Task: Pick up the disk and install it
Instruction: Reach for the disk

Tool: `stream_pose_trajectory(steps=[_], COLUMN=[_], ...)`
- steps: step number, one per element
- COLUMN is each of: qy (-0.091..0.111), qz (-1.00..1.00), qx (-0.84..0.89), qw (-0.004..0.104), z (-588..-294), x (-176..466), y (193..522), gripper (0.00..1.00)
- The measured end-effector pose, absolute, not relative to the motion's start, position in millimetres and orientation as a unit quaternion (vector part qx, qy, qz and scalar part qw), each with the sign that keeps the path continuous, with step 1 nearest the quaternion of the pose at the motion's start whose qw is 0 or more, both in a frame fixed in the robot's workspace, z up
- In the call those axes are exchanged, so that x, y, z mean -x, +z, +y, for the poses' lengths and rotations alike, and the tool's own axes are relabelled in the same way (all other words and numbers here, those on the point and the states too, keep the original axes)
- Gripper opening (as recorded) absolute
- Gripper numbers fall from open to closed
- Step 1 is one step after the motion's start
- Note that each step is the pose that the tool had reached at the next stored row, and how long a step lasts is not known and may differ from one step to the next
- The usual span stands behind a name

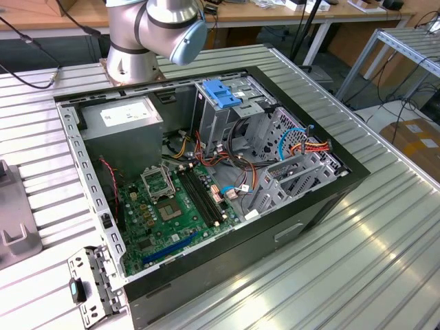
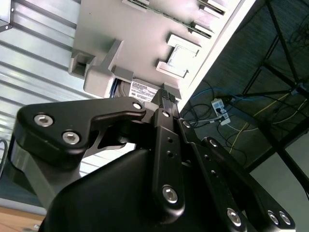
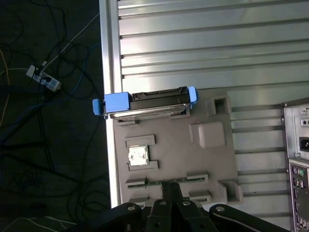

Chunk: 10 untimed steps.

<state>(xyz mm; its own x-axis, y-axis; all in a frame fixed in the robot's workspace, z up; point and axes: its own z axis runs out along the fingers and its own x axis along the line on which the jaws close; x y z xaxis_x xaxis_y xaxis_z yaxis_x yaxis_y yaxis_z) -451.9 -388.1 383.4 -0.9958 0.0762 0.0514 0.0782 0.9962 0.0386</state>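
1. Exterior view: the robot arm (image 1: pixel 158 27) rises from the far side of the ribbed metal counter (image 1: pixel 357 275). An open computer case (image 1: pixel 295 230) lies on that counter with its motherboard (image 1: pixel 172 213) exposed. The drive cage (image 1: pixel 237 117), with a bright-blue latch (image 1: pixel 221 93) on top, sits toward the far end of the case. No hard drive is visible in the cage, so the installing seems not yet done. The edge of a grey fixture tray (image 1: pixel 14 227) sits at the exterior view's left.

2. First wrist view: the disk (image 3: pixel 147 102) stands on edge in a slot of the fixture tray (image 3: pixel 207 159), right by the counter's edge. The ends of its light-blue carrier stick out on both sides. A processor chip (image 3: pixel 137 157) lies in another recess. The end effector (image 3: pixel 170 186) hangs over the tray, apart from the disk. Its fingertips appear drawn together and grip nothing.

3. Second wrist view: the end effector (image 2: pixel 164 96) points at the tray's underside-like face (image 2: pixel 125 34). The disk's label (image 2: pixel 140 89) shows just past its tip, with no contact visible.

4. Judgement: the task is at its very start, with both the pick-up and the installation still outstanding.
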Motion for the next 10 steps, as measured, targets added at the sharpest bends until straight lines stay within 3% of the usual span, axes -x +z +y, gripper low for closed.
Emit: stream_pose_trajectory(steps=[10], qy=[-0.02], qz=[-0.999], qx=[0.039], qw=[0.025], z=[-388.1], x=[458.1], y=[383.0], gripper=[0.1])
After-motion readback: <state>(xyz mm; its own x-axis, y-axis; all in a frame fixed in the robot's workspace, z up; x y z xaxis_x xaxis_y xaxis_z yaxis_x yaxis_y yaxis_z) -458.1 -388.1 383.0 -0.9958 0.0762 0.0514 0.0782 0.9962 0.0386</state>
